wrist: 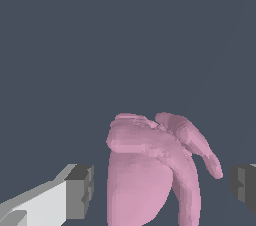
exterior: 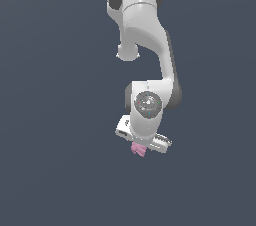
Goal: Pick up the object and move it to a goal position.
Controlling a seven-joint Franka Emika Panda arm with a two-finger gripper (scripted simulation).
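Here I see my single white robot arm (exterior: 145,45) reaching down the middle of the exterior view against a flat, dark blue-grey background that fills everything else. The arm's upper joints sit near the top edge, the forearm bends down toward the exterior view's right, and a round wrist joint with a speckled grey disc faces the camera. Below that wrist is the hand (exterior: 141,146), a white block tilted so that its end on the exterior view's right hangs lower. Directly under the hand is the object (exterior: 138,149), a small pink lump much smaller than the hand; part of it is hidden by the hand's body. In the wrist view the object (wrist: 150,175) is large and close, a pink mass with a rounded smooth lobe and several ridged folds fanning off to one side. It sits between the two dark grey fingertips (wrist: 80,191), one on a pale grey finger and the other barely inside the frame at the opposite edge. I see a strip of background between each fingertip and the pink surface, so the fingers stand apart and are not pressing on the object in this view. I cannot tell whether the object rests on a surface, since the background shows no edge, shadow or counter.
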